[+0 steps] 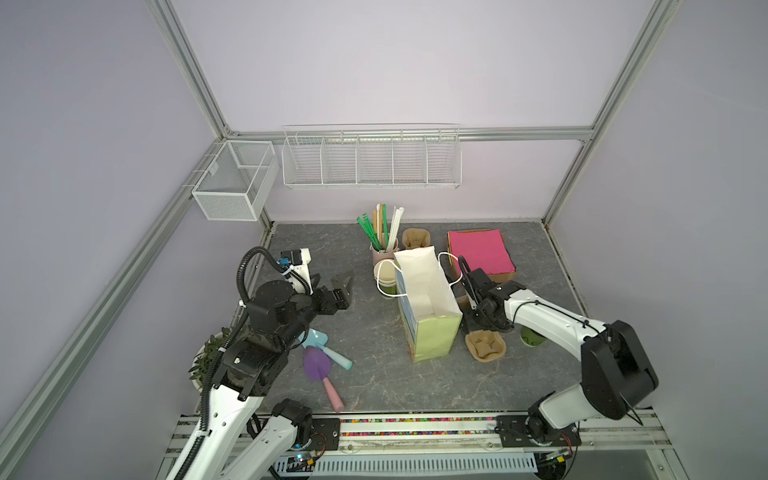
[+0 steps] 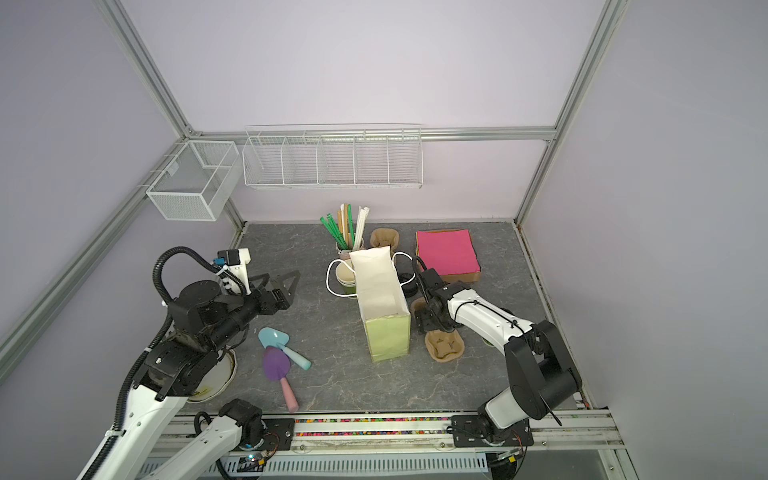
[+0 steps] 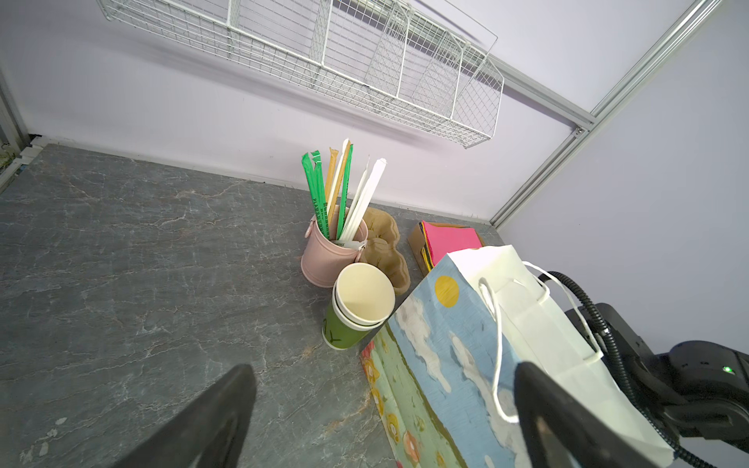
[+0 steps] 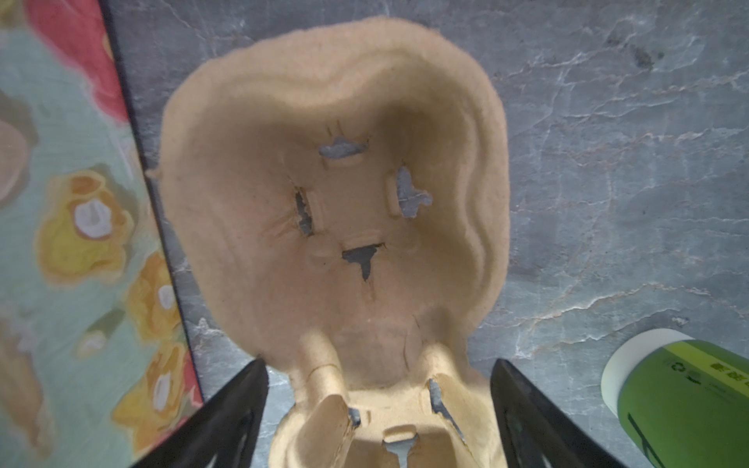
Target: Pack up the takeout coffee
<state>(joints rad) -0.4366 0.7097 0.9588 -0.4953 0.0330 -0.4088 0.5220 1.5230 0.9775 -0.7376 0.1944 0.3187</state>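
Our right gripper [image 4: 379, 366] hung with its jaws closed on the near end of the tan moulded-pulp cup carrier [image 4: 344, 194]. That carrier lay on the grey marbled tabletop [image 4: 608, 162], just beside the tall flower-printed paper bag [image 1: 432, 332]. Our left gripper [image 1: 351, 286] was agape, holding nothing, well apart from the bag. We found the takeout coffee [image 4: 685, 399], a small green paper cup, on the table near the carrier, neither seated in it nor bagged, so we judged the packing barely begun. Once free of the carrier, we thought, the right jaws needed to shift over to the cup and close squarely on its wall. The right wrist view showed the carrier's wells empty. In both top views the right forearm hid most of the cup, and no view showed us its lid. The top views and the left wrist view showed the bag's mouth standing open.
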